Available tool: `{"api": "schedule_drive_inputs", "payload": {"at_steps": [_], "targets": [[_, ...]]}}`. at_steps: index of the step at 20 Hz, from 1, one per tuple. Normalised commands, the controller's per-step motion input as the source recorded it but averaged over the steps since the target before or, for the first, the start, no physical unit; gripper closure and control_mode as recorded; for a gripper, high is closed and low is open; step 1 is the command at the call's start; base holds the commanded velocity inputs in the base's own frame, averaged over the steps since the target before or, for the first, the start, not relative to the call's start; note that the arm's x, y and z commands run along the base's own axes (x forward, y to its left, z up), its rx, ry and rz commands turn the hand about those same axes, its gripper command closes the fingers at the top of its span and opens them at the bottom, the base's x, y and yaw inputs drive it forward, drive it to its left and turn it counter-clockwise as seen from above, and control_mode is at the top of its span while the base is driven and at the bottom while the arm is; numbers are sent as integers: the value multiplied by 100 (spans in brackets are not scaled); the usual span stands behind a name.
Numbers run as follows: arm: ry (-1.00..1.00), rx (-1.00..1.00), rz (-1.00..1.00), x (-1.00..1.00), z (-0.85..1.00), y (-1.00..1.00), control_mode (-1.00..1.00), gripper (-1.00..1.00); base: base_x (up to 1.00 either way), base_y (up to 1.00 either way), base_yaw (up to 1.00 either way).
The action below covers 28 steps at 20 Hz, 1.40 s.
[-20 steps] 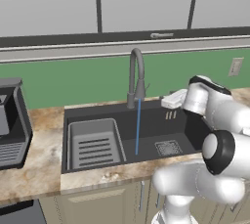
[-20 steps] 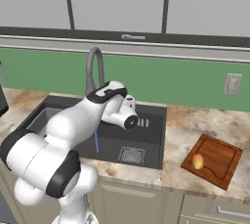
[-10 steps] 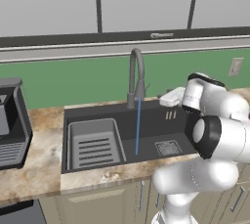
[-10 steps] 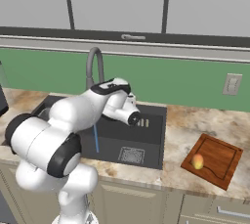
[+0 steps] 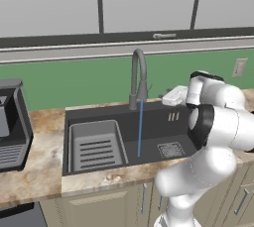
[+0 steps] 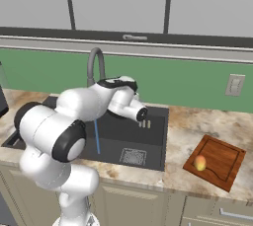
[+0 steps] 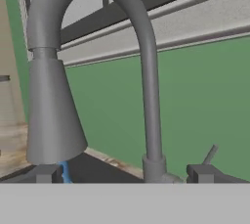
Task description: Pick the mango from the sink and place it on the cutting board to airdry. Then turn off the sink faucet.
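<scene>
The dark charcoal sink (image 5: pixel 149 122) is taking a thin blue stream of water (image 5: pixel 140 128) from the tall grey gooseneck sink faucet (image 5: pixel 138 75), and it is holding a grey ribbed rack tray (image 5: pixel 96 145) at its left end and a square drain grate (image 5: pixel 170 149) near its right. The small rounded orange mango (image 6: pixel 199 163) is sitting on the flat reddish-brown cutting board (image 6: pixel 220 160), which is lying on the speckled stone desk (image 6: pixel 183 121) to the right of the sink. The pincer (image 7: pixel 125 173) is hanging released just in front of the faucet's base, its two dark tips standing wide apart on either side of the smooth metal stem and grasping nothing, with the small side lever (image 7: pixel 210 154) sticking up beside the right tip.
</scene>
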Motion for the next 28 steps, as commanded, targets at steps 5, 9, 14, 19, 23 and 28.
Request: {"api": "schedule_drive_inputs", "payload": {"at_steps": [5, 9, 14, 19, 23, 28], "targets": [[-3, 1, 4, 13, -4, 0, -100, -100, 0, 0, 0], [-4, 2, 0, 6, -13, 0, -100, -100, 0, 0, 0], [-4, 2, 0, 5, -18, 1, -100, -100, 0, 0, 0], [-3, 0, 0, 16, -12, 5, -100, -100, 0, 0, 0], [-1, 0, 0, 21, -6, 1, -100, -100, 0, 0, 0], [0, 0, 2, 25, -3, 0, -100, -100, 0, 0, 0]]}}
